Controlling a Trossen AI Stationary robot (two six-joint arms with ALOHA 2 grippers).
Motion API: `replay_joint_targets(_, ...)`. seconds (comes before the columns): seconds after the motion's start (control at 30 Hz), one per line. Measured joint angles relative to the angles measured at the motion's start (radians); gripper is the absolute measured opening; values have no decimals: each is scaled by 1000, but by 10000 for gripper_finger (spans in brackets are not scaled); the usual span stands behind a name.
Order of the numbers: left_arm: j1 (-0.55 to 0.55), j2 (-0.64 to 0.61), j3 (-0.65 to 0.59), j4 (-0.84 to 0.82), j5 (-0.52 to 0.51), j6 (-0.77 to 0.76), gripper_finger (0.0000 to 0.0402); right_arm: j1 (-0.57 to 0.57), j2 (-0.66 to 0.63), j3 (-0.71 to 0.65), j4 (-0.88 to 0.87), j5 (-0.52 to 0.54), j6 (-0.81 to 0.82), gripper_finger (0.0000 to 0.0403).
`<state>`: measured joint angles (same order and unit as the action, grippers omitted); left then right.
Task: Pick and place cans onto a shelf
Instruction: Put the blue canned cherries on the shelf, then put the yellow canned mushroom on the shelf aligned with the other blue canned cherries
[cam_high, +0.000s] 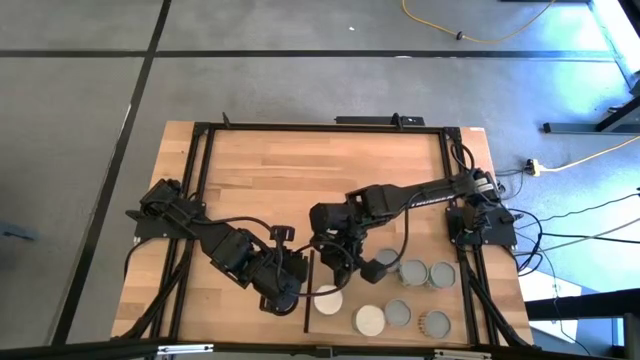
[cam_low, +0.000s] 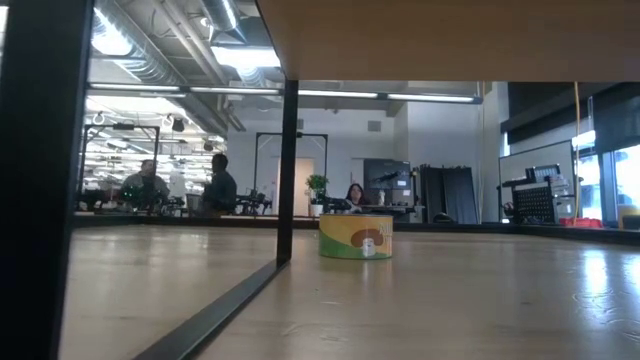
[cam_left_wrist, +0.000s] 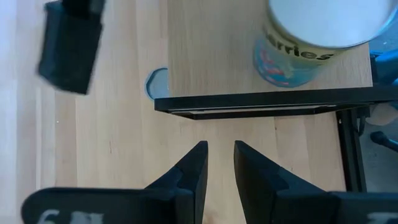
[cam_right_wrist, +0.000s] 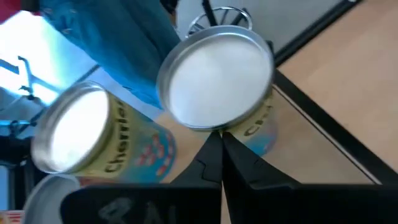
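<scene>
Seven cans (cam_high: 398, 290) show near the table's (cam_high: 320, 170) front edge, right of centre; the leftmost white-topped can (cam_high: 327, 300) stands on the shelf (cam_left_wrist: 249, 62), close behind its dark edge strip (cam_left_wrist: 261, 102). Left gripper (cam_left_wrist: 219, 168) faces that strip, fingers slightly parted, holding nothing. Right gripper (cam_right_wrist: 221, 152) hangs above the cluster, fingers pressed together, empty.
</scene>
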<state>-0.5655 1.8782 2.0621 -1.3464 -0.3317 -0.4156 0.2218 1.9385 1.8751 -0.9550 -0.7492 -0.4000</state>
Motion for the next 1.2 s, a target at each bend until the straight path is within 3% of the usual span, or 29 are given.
replay_joint_targets(0.47, 0, 0, 0, 0, 0, 0, 71, 46, 0, 0, 0, -39, -2, 0)
replay_joint_targets(0.7, 0, 0, 0, 0, 0, 0, 71, 51, -20, 0, -1, 6, 3, 0)
replay_joint_targets(0.93, 0, -47, 1, -3, -23, -1, 71, 51, -114, 0, -41, 227, 28, 0)
replay_joint_targets(1.2, 10, -136, 1, -26, -168, 25, 71, 50, -234, 0, -84, 460, 129, 0)
